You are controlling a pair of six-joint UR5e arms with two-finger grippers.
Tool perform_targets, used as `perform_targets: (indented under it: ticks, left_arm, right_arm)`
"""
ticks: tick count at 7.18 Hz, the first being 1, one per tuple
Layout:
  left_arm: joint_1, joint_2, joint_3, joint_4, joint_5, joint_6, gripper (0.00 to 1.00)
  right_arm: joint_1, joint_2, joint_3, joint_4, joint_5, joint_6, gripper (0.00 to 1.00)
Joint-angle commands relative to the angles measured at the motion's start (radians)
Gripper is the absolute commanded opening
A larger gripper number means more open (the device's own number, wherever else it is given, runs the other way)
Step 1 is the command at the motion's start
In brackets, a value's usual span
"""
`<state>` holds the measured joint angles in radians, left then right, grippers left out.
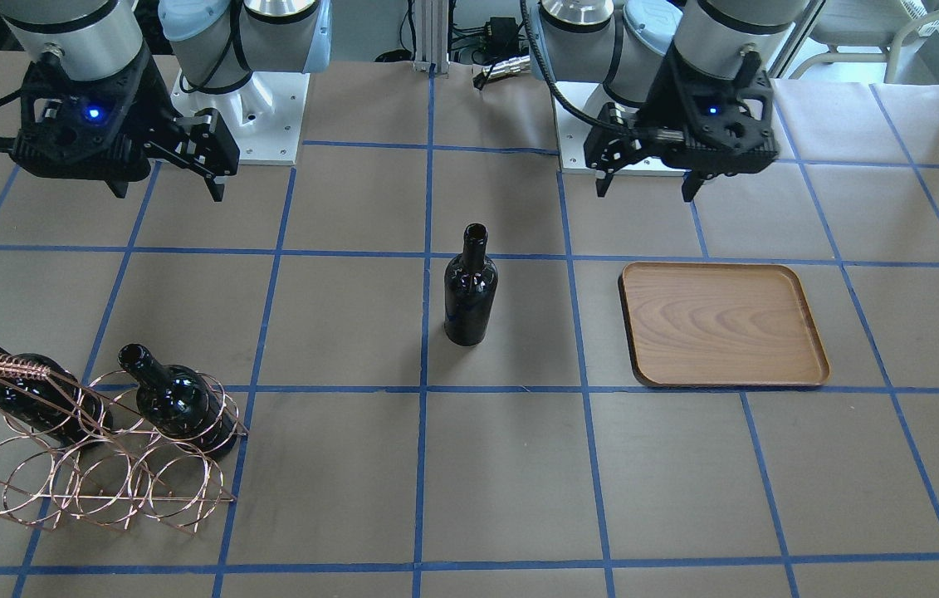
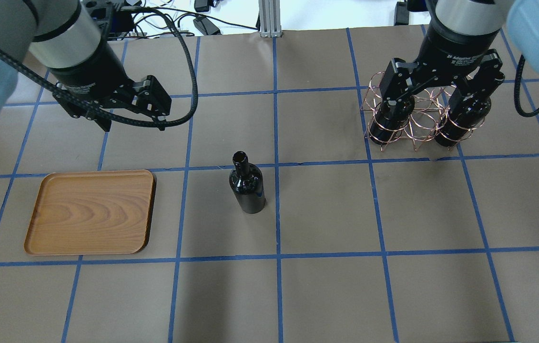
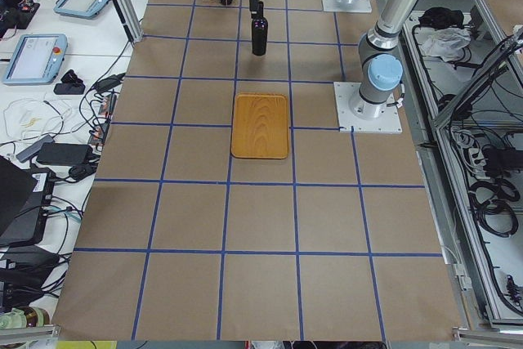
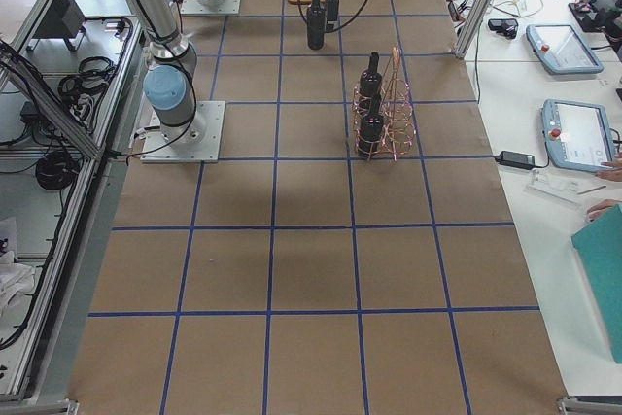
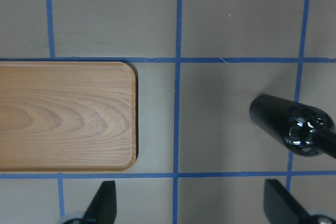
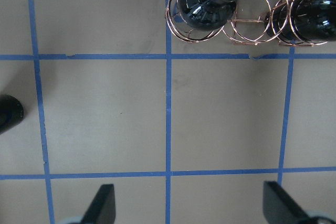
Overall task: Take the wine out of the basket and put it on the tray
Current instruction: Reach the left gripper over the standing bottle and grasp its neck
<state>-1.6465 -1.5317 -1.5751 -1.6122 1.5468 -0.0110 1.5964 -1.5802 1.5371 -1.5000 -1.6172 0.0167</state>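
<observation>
One wine bottle (image 1: pixel 470 286) stands upright on the table's middle, apart from basket and tray; it also shows in the overhead view (image 2: pixel 248 186). Two more bottles (image 1: pixel 178 407) lean in the copper wire basket (image 1: pixel 0 363). The wooden tray (image 1: pixel 722 324) lies bare; in the overhead view (image 2: pixel 90 212) it is at the left. My left gripper (image 2: pixel 133 119) is open and empty, raised between the tray and the standing bottle (image 5: pixel 294 129). My right gripper (image 2: pixel 430 102) is open and empty, raised on the robot's side of the basket (image 6: pixel 247 24).
Brown paper with blue tape lines covers the table. The arm bases (image 1: pixel 245 124) stand at the robot's edge. Operators' tables with tablets (image 4: pixel 564 46) run along the far side.
</observation>
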Motion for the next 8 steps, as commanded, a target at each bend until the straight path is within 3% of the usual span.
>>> perform_targets:
  ticks: [1, 2, 3, 5, 8]
  left_arm:
    - [-0.108, -0.011, -0.002, 0.003, -0.04, -0.055, 1.0]
    - [-0.154, -0.021, -0.003, 0.006, -0.037, -0.058, 1.0]
    - [-0.182, -0.04, -0.022, 0.071, -0.04, -0.05, 1.0]
    - [-0.22, -0.091, -0.103, 0.216, -0.042, -0.055, 1.0]
    - [-0.246, -0.136, -0.123, 0.242, -0.04, -0.052, 1.0]
  right_arm:
    - [0.028, -0.017, 0.008, -0.048, 0.005, -0.042, 1.0]
    - [0.04, -0.036, 0.012, -0.075, 0.002, -0.169, 1.0]
    - [0.04, -0.038, 0.011, -0.092, 0.008, -0.178, 1.0]
    - [0.037, -0.049, 0.014, -0.091, 0.004, -0.178, 1.0]
    - [0.036, -0.043, 0.018, -0.092, 0.005, -0.062, 1.0]
